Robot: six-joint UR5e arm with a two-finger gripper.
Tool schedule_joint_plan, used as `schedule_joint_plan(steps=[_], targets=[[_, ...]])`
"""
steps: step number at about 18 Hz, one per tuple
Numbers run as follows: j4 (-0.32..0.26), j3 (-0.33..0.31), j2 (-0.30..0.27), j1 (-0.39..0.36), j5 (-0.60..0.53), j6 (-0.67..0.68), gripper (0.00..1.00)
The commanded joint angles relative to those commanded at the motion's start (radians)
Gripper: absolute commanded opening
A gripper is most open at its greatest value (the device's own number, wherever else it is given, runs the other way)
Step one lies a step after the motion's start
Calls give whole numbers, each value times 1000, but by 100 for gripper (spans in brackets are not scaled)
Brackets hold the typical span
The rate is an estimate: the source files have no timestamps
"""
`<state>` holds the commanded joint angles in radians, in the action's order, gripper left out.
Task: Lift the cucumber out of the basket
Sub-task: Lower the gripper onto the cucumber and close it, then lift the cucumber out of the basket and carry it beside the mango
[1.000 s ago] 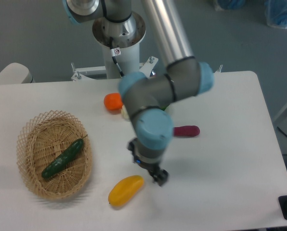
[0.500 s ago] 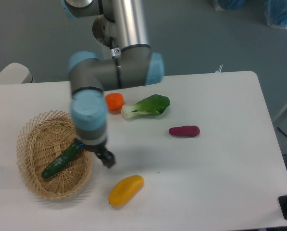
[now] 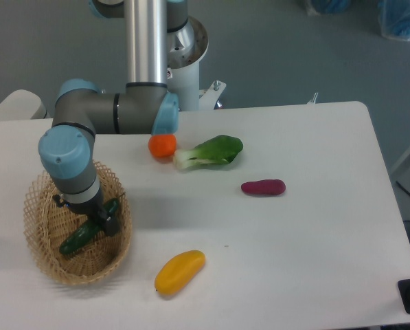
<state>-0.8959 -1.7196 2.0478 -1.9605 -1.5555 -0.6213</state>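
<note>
Basket [image 3: 40, 258] – cucumber [image 3: 77, 238] inside, under gripper [image 3: 103, 223]

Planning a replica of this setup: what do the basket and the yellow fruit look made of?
The basket looks like woven wicker, light tan and matte, with an open lacy rim. The yellow fruit has a smooth, faintly glossy, evenly coloured skin, possibly a plastic prop; the picture cannot settle that.

The arm was folded at the elbow, wrist pointing down. The gripper [image 3: 99, 223] hung low; its jaw gap was not discernible.
</note>
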Motion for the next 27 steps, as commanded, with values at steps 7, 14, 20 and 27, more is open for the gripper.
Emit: schedule_joint_plan(steps=[7,14,20,27], targets=[[11,9,34,8,-11,28,97],[5,20,19,8,-8,29,25],[-11,41,-31,-15,0,14,25],[-167,190,-37,-112,32,-14,25]])
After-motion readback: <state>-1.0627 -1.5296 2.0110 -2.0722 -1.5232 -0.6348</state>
